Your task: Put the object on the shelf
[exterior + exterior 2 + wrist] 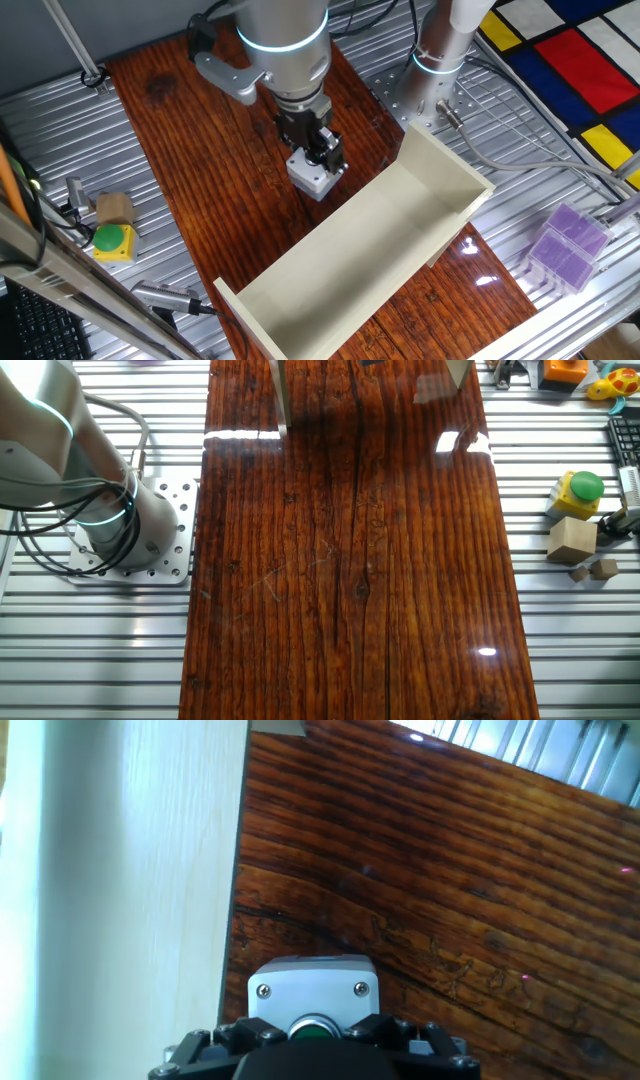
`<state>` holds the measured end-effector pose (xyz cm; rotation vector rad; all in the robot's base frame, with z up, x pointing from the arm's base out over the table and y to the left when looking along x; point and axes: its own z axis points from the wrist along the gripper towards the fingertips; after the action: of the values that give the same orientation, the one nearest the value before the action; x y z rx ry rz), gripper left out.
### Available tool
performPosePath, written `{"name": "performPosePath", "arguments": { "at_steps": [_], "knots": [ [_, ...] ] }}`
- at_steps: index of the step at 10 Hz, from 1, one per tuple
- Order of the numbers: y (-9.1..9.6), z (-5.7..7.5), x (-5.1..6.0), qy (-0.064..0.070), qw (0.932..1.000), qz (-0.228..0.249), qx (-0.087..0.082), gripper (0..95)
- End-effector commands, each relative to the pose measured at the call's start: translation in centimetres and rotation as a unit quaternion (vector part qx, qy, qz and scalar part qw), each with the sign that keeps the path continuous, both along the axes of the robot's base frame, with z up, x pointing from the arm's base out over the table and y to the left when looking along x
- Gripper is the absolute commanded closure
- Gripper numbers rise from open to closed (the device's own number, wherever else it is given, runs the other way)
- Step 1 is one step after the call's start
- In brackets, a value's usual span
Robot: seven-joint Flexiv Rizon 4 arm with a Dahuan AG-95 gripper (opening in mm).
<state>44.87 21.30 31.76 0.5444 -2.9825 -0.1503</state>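
Note:
The object [312, 177] is a small light-grey box with a green push button. My gripper [318, 152] is shut on it and holds it above the wooden tabletop, just beside the long wall of the shelf [370, 255]. In the hand view the object [314, 988] sits between my fingers [395, 1028], with its green button partly hidden by the hand. The cream-white shelf wall [120, 890] fills the left of that view. The shelf lies diagonally on the table with an end panel at each end. In the other fixed view my gripper and the object are out of view.
A yellow box with a green button [112, 241] and a tan wooden block [113, 207] sit at the left edge. Purple translucent boxes [565, 245] lie at the right. A second arm's base [440, 45] stands behind the shelf. Cables run along the metal surround.

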Motion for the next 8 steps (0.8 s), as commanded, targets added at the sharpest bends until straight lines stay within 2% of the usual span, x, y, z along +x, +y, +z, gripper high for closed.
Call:
{"name": "performPosePath", "arguments": {
  "at_steps": [1, 3, 8],
  "knots": [
    [1.8, 1.9, -0.9, 0.005, 0.9997, -0.018, -0.015, 95.0],
    [3.3, 3.0, -1.7, 0.005, 0.9994, -0.029, -0.017, 95.0],
    [7.8, 1.0, -1.5, 0.000, 0.9976, -0.066, -0.023, 95.0]
  ]
}}
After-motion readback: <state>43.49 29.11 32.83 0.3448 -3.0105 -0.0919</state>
